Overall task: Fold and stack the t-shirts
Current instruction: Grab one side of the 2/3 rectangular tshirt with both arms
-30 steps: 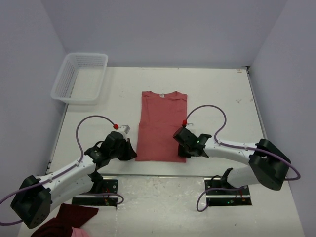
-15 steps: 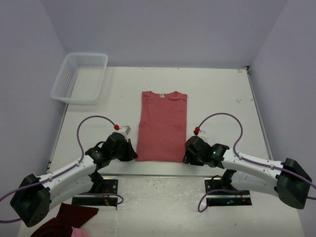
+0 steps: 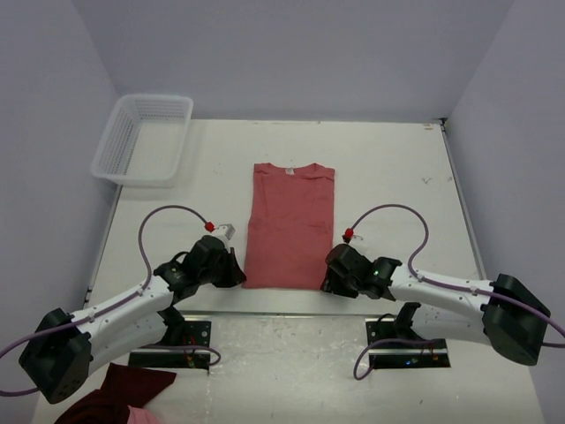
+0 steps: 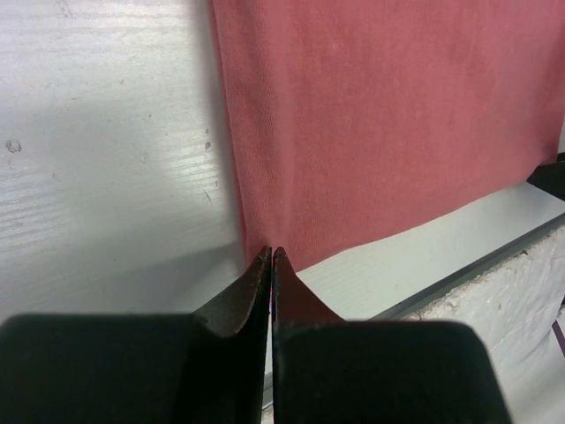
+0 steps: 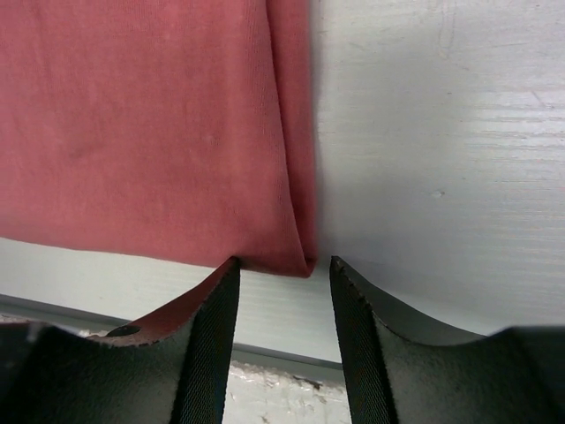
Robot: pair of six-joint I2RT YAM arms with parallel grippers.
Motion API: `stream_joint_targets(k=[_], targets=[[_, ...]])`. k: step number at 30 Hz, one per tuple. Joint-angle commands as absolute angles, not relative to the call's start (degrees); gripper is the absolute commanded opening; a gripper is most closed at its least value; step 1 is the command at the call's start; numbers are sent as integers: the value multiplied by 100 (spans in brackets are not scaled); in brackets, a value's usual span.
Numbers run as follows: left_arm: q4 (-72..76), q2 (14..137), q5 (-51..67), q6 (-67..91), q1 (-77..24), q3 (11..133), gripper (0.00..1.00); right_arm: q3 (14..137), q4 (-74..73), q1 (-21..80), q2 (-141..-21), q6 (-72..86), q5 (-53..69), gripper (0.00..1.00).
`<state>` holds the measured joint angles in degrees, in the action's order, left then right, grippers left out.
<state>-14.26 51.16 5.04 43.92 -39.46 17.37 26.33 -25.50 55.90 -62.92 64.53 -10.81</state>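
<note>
**Salmon-red t-shirt flat on the table, one gripper at each near corner**

The white table (image 3: 388, 168), walled on three sides in pale lilac, carries a single t-shirt (image 3: 290, 230). The shirt lies at mid-table as a flat, narrow rectangle, with its collar towards the far edge and its hem near the table's front edge. The left arm (image 3: 124, 305) and right arm (image 3: 441, 287) reach in low from their bases, one on either side of the hem. A white mesh basket (image 3: 110, 146) stands at the far-left corner, well apart from the shirt. A dark maroon cloth bundle (image 3: 110, 397) with a pink patch (image 3: 134, 415) lies beside the left arm's base, off the table's front.

The left gripper (image 4: 270, 254) has its fingers pressed together, and the tips touch the shirt's near-left corner. Whether cloth is caught between them cannot be told. The right gripper (image 5: 283, 262) stands narrowly parted, with the near-right corner of the shirt between its two fingers. A purple cable (image 3: 159, 214) loops above the left wrist and another (image 3: 402, 210) above the right. Nothing lies on the shirt.

A small pale neck label (image 3: 288, 170) shows inside the collar. It is too small for any writing on it to be read.
</note>
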Motion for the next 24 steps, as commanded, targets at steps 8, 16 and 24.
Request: stream_joint_targets(k=[8,16,24], targets=[[-1503,4799,334,4368,-3964,1872,0,2558,-2716,5634,-6592,6864,-1362,26],[-1836,4720,229,4500,-3973,1872,0,2689,-2900,5625,-6645,6934,-1556,0],[-1811,4957,395,4684,-3990,1758,28,2681,-2813,5634,-6662,6812,-1512,0]])
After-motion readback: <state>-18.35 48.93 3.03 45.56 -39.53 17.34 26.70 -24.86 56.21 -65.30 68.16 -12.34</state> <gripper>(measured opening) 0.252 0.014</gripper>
